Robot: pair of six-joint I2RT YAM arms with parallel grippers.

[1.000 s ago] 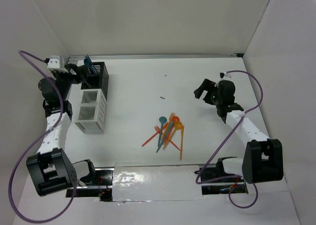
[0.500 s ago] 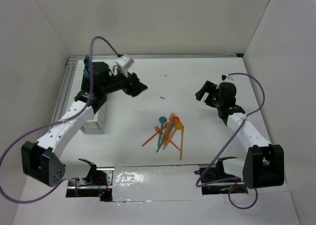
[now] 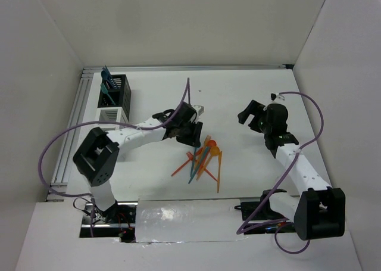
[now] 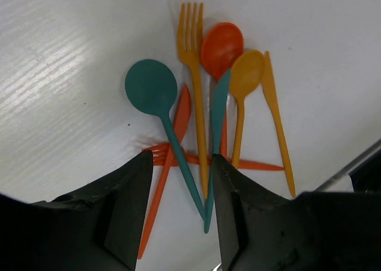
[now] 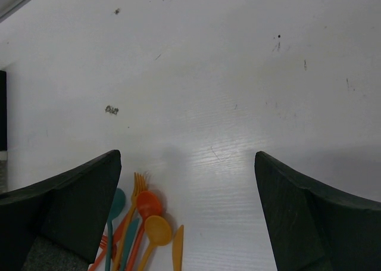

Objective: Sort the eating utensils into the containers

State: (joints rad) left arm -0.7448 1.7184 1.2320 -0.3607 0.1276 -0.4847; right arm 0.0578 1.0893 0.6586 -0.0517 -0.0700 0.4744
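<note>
Several utensils lie in a pile (image 3: 205, 158) mid-table. In the left wrist view I see a teal spoon (image 4: 152, 89), a yellow fork (image 4: 191, 39), a red spoon (image 4: 221, 41), a yellow spoon (image 4: 247, 71), a yellow knife (image 4: 277, 122), a teal knife (image 4: 219, 116) and an orange knife (image 4: 175, 134). My left gripper (image 4: 180, 164) is open low over the pile's far end, its jaws either side of the teal handles. My right gripper (image 5: 187, 158) is open and empty, right of the pile (image 5: 143, 223). The black bin (image 3: 116, 91) holds blue utensils (image 3: 107, 77). The white bin (image 3: 112, 113) stands in front of it.
A metal rail (image 3: 74, 128) runs along the table's left edge. A shiny taped strip (image 3: 190, 214) lies along the near edge between the arm bases. White walls enclose the table on three sides. A small dark speck (image 5: 111, 109) lies on the table beyond the pile.
My left arm has swung from the black bin at the back left across to the utensil pile. The right gripper has shifted only slightly.
</note>
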